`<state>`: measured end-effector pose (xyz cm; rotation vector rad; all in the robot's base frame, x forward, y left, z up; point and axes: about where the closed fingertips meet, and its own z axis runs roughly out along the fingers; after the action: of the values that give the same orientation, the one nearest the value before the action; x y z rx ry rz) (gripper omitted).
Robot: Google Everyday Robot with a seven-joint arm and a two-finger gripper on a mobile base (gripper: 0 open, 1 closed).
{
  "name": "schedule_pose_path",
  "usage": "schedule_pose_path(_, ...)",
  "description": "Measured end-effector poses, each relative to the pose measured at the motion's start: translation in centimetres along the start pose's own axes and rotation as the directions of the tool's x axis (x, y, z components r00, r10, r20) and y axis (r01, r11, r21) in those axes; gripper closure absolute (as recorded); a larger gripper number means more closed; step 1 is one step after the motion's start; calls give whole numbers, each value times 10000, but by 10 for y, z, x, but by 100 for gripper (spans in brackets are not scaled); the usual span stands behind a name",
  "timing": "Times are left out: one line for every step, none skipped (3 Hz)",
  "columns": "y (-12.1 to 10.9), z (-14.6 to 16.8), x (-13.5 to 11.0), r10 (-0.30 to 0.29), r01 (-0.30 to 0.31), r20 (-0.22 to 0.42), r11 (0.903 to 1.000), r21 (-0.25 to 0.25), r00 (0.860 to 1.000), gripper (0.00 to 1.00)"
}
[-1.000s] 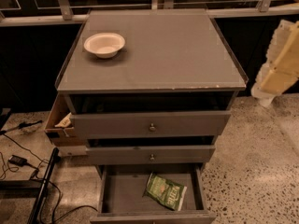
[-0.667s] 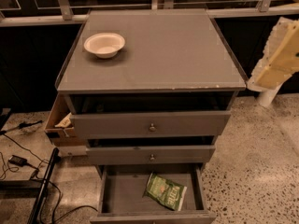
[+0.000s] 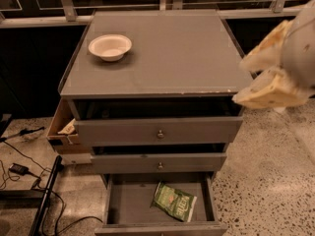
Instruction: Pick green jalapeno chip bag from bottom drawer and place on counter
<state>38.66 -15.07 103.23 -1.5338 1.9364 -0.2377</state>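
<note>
The green jalapeno chip bag lies flat on the floor of the pulled-out bottom drawer, right of its middle. The counter is the wide grey top of the cabinet, chipped at its front edge. My gripper hangs at the right side of the view, beside the counter's front right corner and well above the drawer. Its two cream fingers are spread apart and hold nothing.
A white bowl stands on the counter's back left. The two knobbed drawers above are slightly open. A cardboard box sits at the cabinet's left side. Cables and a dark bar lie on the speckled floor at left.
My gripper has moved left and down, from the right edge toward the counter's front right corner. The bag, bowl and drawers have not moved.
</note>
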Motion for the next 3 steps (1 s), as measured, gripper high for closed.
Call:
schedule_pose_path(32,43,23,556,-549,196,9978,-361,9983,78)
schedule_pose_path(43,50,27,581,-576,89,9972,-481,9983,99)
schedule_pose_path(42,48,25,556,-551,109,9975,-441,9984,100)
